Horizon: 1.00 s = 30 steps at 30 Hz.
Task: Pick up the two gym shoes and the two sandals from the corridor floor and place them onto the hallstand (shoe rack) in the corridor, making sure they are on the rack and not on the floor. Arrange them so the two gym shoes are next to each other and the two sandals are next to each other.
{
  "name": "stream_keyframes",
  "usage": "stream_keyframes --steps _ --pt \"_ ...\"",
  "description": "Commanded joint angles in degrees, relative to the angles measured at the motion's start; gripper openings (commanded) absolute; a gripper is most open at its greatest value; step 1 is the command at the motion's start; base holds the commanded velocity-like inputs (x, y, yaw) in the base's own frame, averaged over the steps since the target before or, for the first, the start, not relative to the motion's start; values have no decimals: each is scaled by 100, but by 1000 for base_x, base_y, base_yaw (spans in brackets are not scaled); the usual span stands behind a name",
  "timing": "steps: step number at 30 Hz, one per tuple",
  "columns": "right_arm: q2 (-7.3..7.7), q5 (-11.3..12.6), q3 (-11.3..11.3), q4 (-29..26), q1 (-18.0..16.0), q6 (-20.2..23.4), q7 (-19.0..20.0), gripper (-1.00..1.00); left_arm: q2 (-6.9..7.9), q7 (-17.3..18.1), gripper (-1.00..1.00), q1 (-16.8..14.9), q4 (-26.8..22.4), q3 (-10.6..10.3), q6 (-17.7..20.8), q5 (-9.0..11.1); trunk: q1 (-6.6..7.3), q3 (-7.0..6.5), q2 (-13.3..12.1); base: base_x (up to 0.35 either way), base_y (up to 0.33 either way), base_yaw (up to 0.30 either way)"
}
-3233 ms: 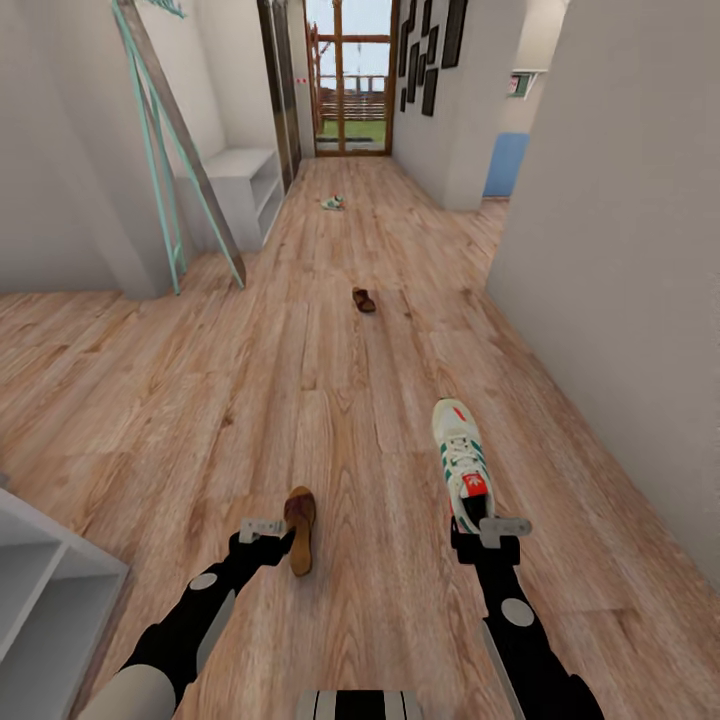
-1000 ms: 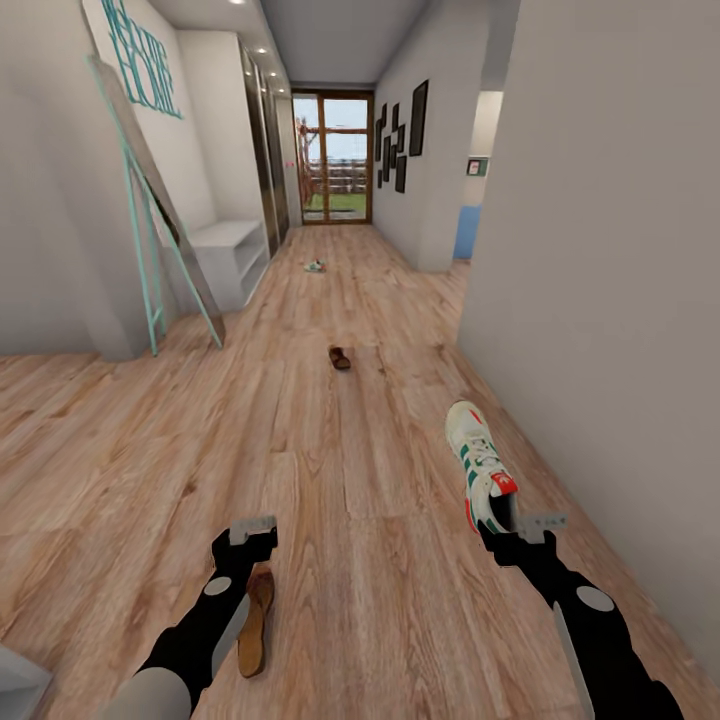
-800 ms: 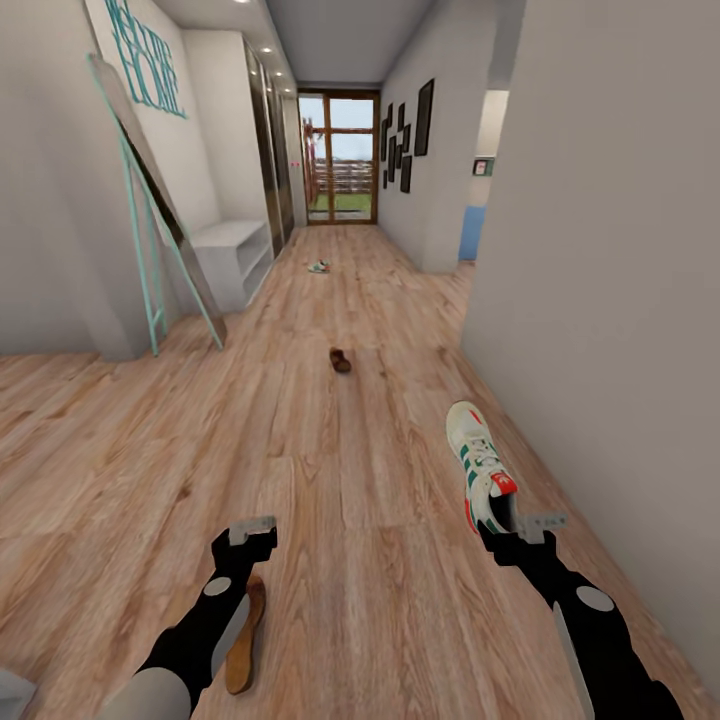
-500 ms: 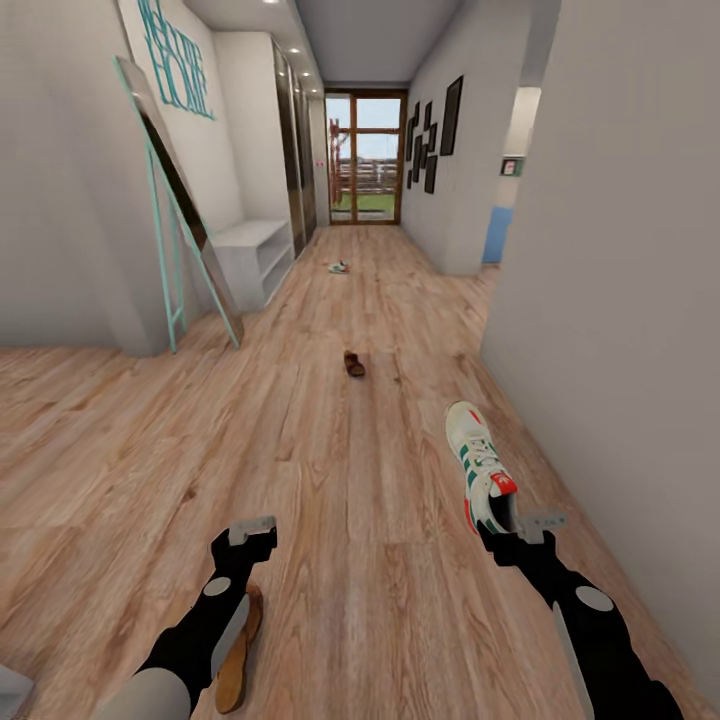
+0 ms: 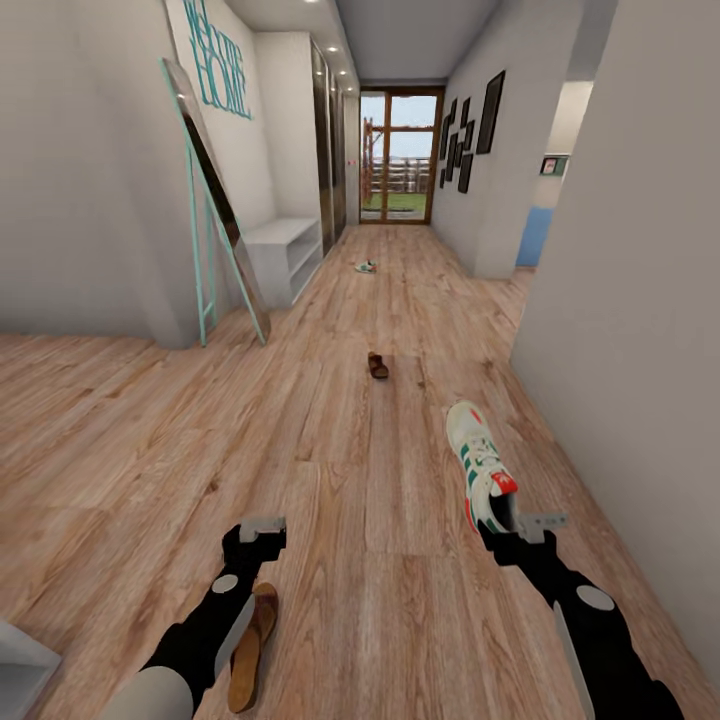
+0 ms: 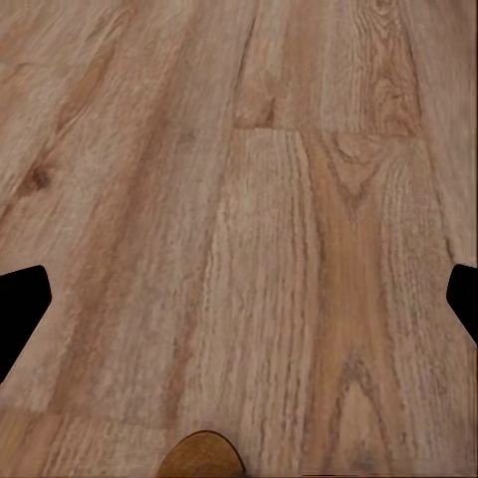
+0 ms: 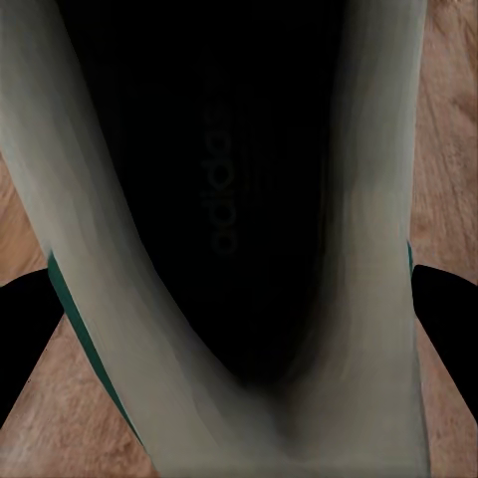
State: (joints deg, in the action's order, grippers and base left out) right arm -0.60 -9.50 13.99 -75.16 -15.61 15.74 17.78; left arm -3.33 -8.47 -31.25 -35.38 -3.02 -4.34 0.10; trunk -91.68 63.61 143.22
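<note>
My right gripper is shut on the heel of one cream-white gym shoe, whose toe points away down the corridor. The right wrist view looks into that gym shoe's dark opening, with a finger on each side. My left gripper is open with nothing in it; bare floor lies between its fingers. One brown sandal lies on the corridor floor beneath my left forearm, and the sandal's tip also shows at the wrist. The other sandal lies mid-corridor. The second gym shoe lies farther off.
A mint-framed leaning mirror and a plain white low shelf unit stand along the left wall. A grey wall runs close on the right. A pale furniture corner pokes in at bottom left; I cannot tell whether it is the hallstand.
The camera has tilted up and panned, so the corridor has shifted right in the picture. The right gripper keeps the gym shoe. The near sandal now sits lower, under the left forearm.
</note>
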Motion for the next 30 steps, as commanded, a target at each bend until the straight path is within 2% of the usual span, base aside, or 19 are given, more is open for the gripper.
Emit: stream_keyframes --steps 1,5,8,13,21,30 --pt "-8 -60 18 -50 -3 26 50 -100 9 -48 100 -6 24 -83 0 0 1 5 2 0 0 4" --pt "-4 -60 17 -154 -3 47 50 -100 14 -47 100 -10 54 -143 165 7 -4 49 5 0 0 2" --pt "-2 -60 20 -239 -3 151 50 -100 8 -33 100 -12 69 -163 524 9 -12 117 9 0 0 0" --pt "-6 -54 17 -333 -3 433 53 -100 9 -13 100 -12 74 -203 871 13 -25 240 15 0 0 0" --pt "-9 -52 17 -476 -3 687 82 -100 64 36 100 -12 88 -194 1014 44 -45 456 26 0 0 0" --pt "-19 -33 8 -871 -13 1068 105 -100 319 33 100 -12 466 -149 1024 84 -68 718 38 0 0 2"
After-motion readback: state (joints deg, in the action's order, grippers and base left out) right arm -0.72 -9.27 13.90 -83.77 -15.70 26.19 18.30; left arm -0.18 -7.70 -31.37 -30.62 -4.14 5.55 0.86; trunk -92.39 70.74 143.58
